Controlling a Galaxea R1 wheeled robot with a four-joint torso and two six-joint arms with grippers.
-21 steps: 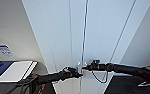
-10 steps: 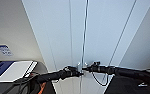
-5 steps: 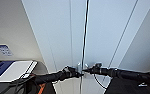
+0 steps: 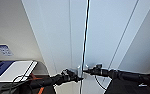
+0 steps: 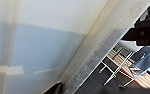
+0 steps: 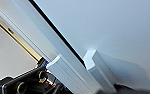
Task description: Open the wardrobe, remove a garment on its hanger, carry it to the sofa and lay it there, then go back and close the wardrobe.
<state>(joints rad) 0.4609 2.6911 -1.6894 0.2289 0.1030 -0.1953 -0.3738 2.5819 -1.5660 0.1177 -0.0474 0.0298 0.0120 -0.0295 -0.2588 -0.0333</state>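
Standing shut but for a thin dark seam, the wardrobe (image 4: 106, 37) fills the head view, its paired handles (image 4: 81, 70) at mid-height between the left gripper (image 4: 78, 78) and right gripper (image 4: 85, 71). Opening looks the step in hand; each door likely needs an outward pull. Whether either gripper's fingers clasp a handle cannot be told. Both arms are cut off by the frame edge.

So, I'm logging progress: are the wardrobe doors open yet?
Barely: the wardrobe doors show just a thin dark gap between them. Both grippers, left and right, sit at the paired handles.
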